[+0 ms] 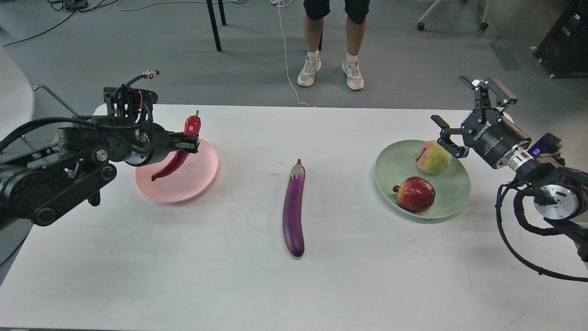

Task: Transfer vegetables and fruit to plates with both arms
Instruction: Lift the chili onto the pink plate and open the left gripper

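My left gripper point(190, 146) is shut on the red chili pepper point(173, 164) and holds it above the pale pink plate point(193, 177) at the left of the table. The purple eggplant point(294, 209) lies lengthwise in the middle of the table. The sage green plate point(448, 202) at the right holds the peach point(432, 157) at its far side and the pomegranate point(415, 194) at its near side. My right gripper point(461, 115) is open and empty, just above and beside the peach.
A person's legs in white shoes point(330, 73) stand beyond the table's far edge. A chair leg point(213, 25) and floor cables are behind. A white chair point(18, 96) is at the far left. The table's near third is bare white surface.
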Controlling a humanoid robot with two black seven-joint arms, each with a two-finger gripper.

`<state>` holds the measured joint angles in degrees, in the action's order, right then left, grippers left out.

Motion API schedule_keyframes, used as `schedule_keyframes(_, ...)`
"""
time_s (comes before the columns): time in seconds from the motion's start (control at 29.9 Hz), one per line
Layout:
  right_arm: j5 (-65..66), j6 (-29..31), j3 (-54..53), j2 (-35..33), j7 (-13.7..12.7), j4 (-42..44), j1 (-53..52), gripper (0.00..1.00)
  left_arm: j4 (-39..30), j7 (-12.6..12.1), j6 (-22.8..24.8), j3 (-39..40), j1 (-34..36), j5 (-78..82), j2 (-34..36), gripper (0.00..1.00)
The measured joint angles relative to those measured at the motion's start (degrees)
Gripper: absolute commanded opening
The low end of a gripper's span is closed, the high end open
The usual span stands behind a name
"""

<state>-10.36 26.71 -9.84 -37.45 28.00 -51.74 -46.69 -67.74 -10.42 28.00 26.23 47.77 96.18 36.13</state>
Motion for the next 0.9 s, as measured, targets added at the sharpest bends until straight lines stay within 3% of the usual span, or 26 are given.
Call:
schedule_keyframes(0.1, 0.0, 0.0, 0.0, 0.0, 0.0, -0.01, 0.04, 0.98, 2.02, 1.87, 0.0, -1.16, -0.39, 2.41, 0.0, 0.13)
schedule_keyframes(0.43, 0.0, 0.0, 0.0, -0.08, 0.0, -0.03, 0.2, 0.98, 7.79, 4.65, 0.0, -3.35, -0.72, 2.9, -0.82, 0.25)
schedule_keyframes(0.64, 0.0, 0.01, -0.02, -0.29, 0.0, -0.04, 0.2, 0.98, 10.43, 6.87, -1.58, -4.5, -0.72, 2.62, -1.48, 0.41)
schedule_keyframes(0.77, 0.0, 0.01, -0.02, -0.73, 0.0, -0.17, 0.2, 0.98, 11.29, 7.26, -3.6, -4.52, -0.71, 2.46, -2.37, 0.6)
schedule_keyframes(0.9, 0.0, 0.01, -0.02, -0.77, 0.0, -0.29, 0.2, 0.98, 11.56, 7.75, -4.22, -4.53, -0.71, 2.51, -2.47, 0.63)
